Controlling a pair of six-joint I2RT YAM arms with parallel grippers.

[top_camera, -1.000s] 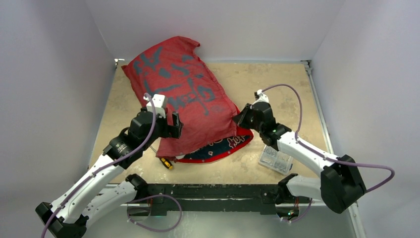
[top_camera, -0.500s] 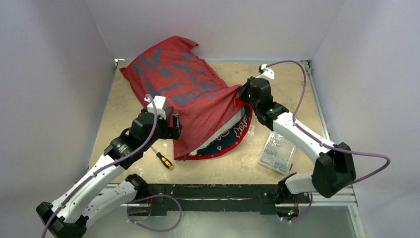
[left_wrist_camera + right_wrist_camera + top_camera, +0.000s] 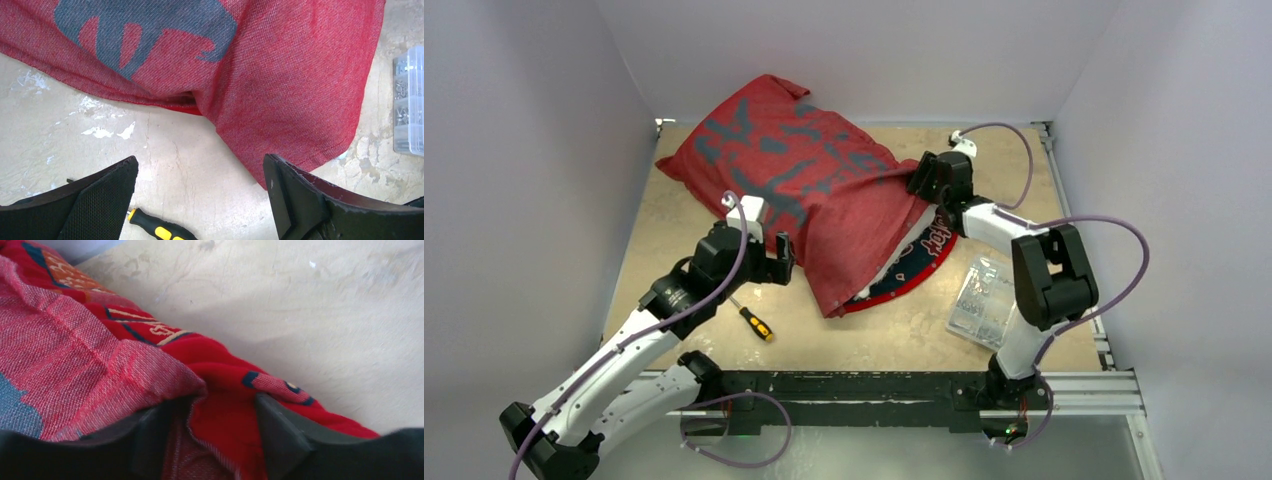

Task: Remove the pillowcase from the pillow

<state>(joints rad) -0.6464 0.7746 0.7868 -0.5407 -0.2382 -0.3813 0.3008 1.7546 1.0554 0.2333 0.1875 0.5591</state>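
The red pillowcase [image 3: 804, 190] with grey-blue marks covers a big bundle at the table's back left. Its navy inner side [image 3: 919, 262] is folded out at the right. Only a thin white sliver of the pillow [image 3: 896, 258] shows under the opening. My right gripper [image 3: 921, 182] is at the cloth's right edge. In the right wrist view its gripper [image 3: 220, 410] is open, and red pillowcase [image 3: 75, 370] hem lies loosely between the fingers. My left gripper [image 3: 776, 268] hovers open by the near corner. In the left wrist view that gripper [image 3: 200, 170] has bare table between the fingers, with pillowcase [image 3: 290, 90] just beyond.
A black and yellow screwdriver [image 3: 754, 323] lies on the table near the left gripper, and the screwdriver [image 3: 160, 231] also shows in the left wrist view. A clear plastic parts box [image 3: 984, 300] sits at the right front, and the box [image 3: 410, 100] shows in that view too. White walls close in the table.
The right arm pulled the cloth's edge toward the back right, then its jaws opened. The bundle's near end shifted right. The left arm barely moved.
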